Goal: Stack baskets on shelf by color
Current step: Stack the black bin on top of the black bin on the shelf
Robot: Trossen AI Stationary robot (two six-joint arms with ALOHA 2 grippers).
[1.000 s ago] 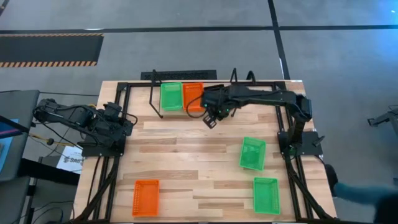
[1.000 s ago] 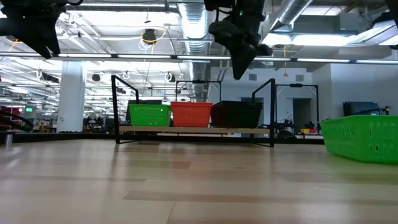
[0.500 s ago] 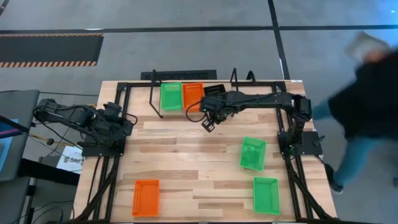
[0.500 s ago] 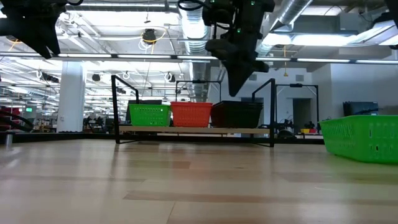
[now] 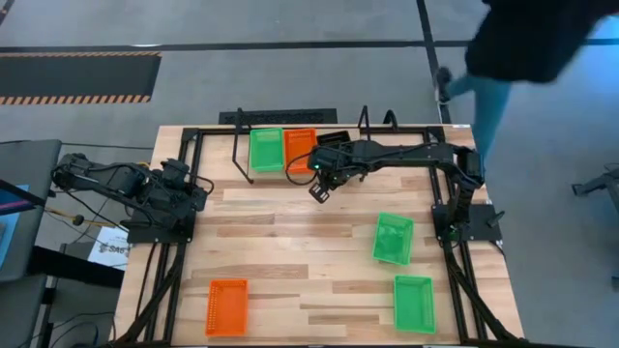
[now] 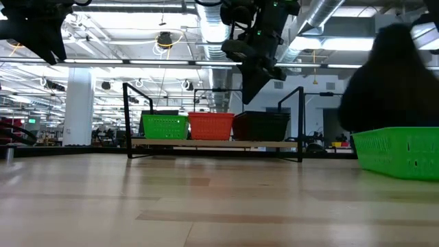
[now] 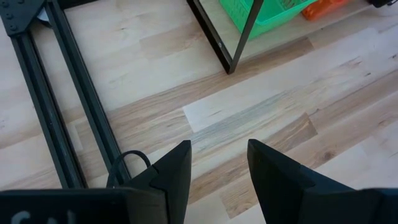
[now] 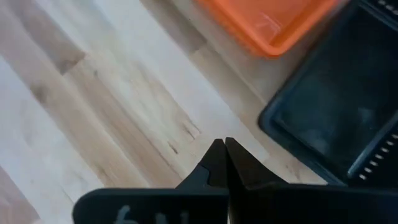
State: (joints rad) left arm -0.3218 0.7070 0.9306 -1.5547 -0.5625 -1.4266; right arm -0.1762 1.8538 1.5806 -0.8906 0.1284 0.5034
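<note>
Nearest you on the worktop, three baskets wait to be stacked: one orange basket at the near left corner, one green basket at the near right, and a second green basket a little farther in on the right, slightly skewed.

At mid-depth on the left edge, your left end effector is parked over bare wood, its fingers apart and holding nothing.

Farther back, your right end effector hangs in the air just in front of the shelf, fingers pressed together and empty.

On the shelf at the far edge sit a green basket, an orange one and a black one, side by side. So each colour has a place started; by my judgement, at least three loose baskets remain. Beyond the worktop, a person is passing.
</note>
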